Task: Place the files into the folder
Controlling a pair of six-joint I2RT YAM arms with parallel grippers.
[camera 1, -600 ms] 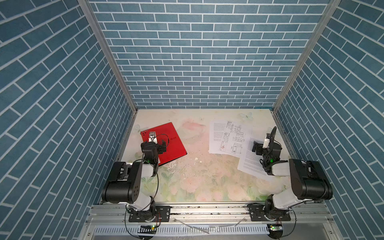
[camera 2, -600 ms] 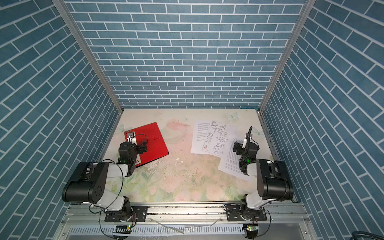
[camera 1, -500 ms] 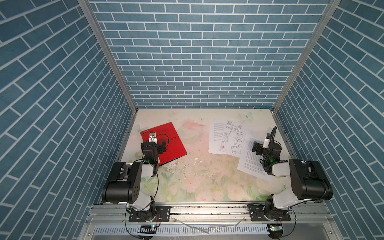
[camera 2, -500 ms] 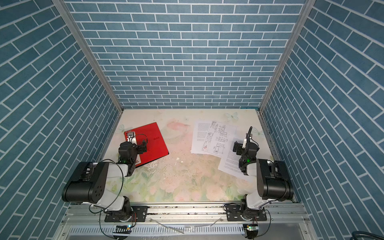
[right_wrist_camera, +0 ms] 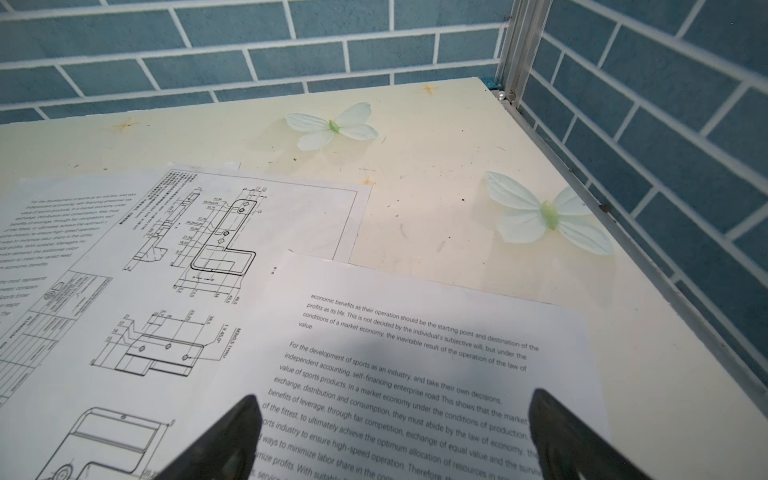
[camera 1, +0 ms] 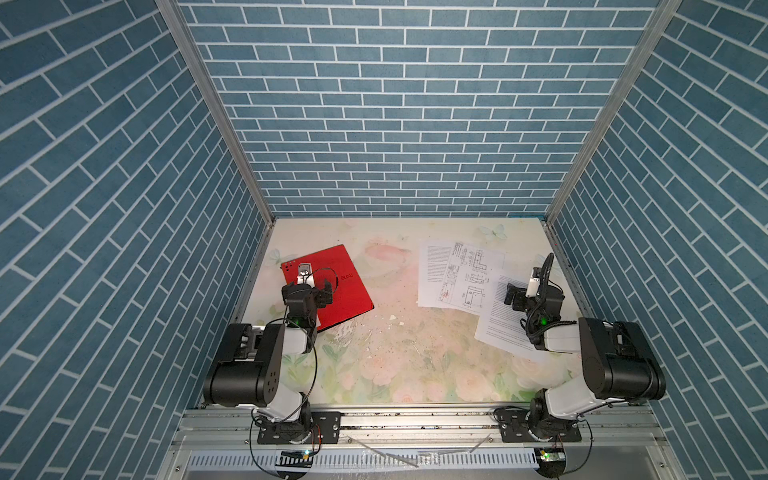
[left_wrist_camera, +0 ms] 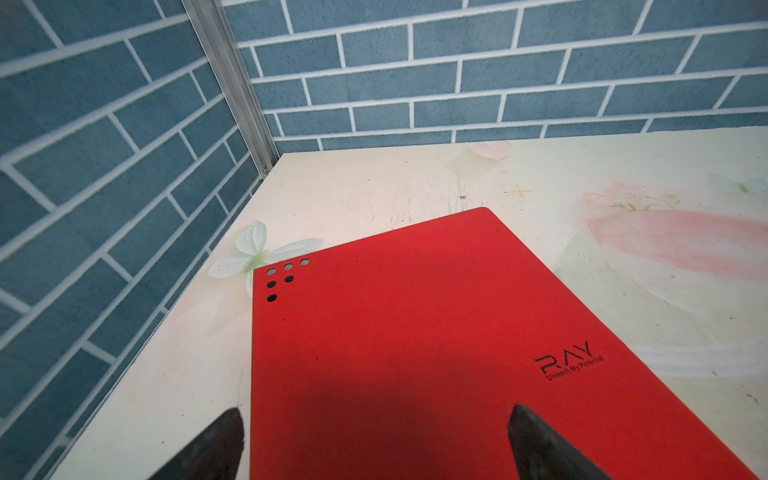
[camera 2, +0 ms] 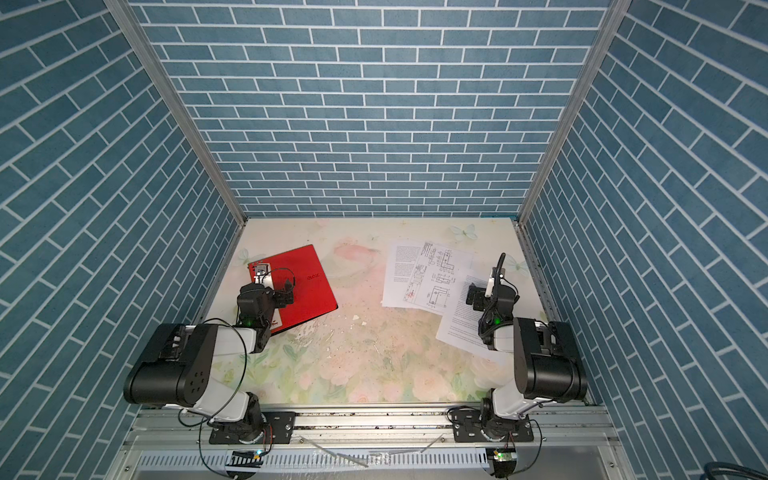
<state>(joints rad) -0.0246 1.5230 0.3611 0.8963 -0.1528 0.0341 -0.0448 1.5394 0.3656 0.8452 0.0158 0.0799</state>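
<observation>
several files point(camera 1: 457, 274) lie loose on the worktop point(camera 1: 395, 353), well right of the closed red folder point(camera 1: 353, 291). left claw point(left_wrist_camera: 374, 415) hangs spread over the folder, right claw point(right_wrist_camera: 395, 403) spread over the files; nothing has shifted lately, so filing hasn't begun.

Robot-lab booth; blue brick-print walls point(camera 1: 395, 124), aluminium corner posts point(camera 1: 219, 112); floral tabletop point(camera 1: 415, 365); two arms point(camera 1: 249, 365) on a rail point(camera 1: 415, 420)

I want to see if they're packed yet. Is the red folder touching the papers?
Apart. In both top views the red folder lies left, the papers right, with bare table between them.
</observation>
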